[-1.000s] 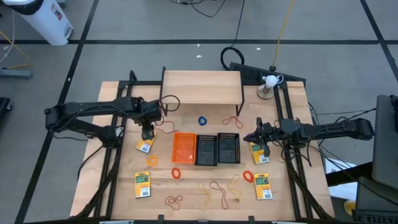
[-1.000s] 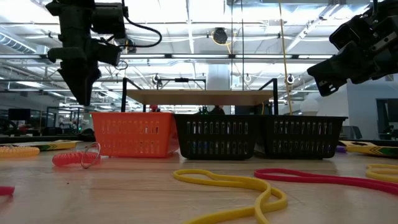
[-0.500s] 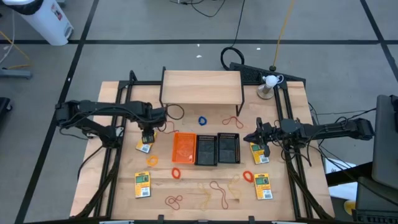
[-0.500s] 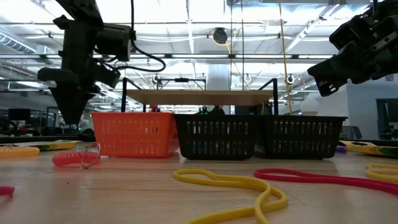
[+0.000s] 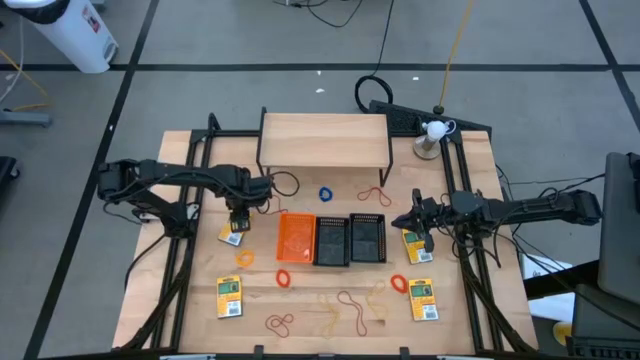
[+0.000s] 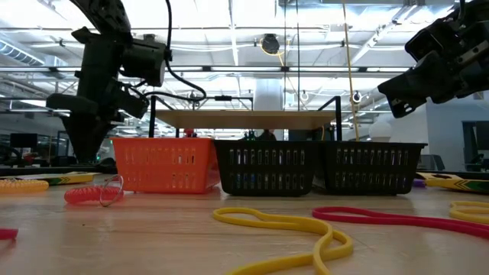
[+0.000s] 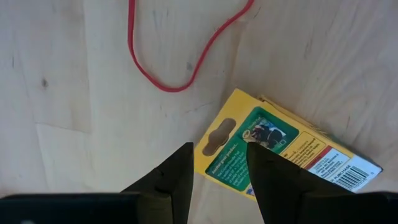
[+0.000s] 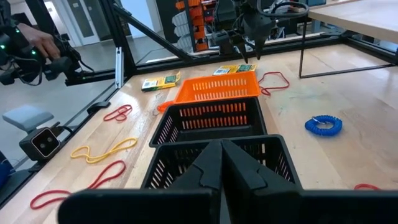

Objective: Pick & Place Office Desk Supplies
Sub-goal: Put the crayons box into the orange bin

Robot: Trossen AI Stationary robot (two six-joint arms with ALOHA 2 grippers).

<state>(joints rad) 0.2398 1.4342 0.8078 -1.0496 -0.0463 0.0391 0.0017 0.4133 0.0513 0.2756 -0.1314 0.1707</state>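
Beside the orange bin (image 5: pixel 295 238), the left gripper (image 5: pixel 237 219) hangs jaws apart over a pack (image 7: pixel 283 149); the right gripper (image 5: pixel 424 228) waits closed.

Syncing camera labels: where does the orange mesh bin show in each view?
High view: orange mesh bin, leftmost of three bins at table centre.
Low view: left of centre, beside the two black mesh bins.
Left wrist view: not in it.
Right wrist view: mid-frame, beyond the black bins.
Shared landmark: the light wooden shelf with black legs, behind the bins.
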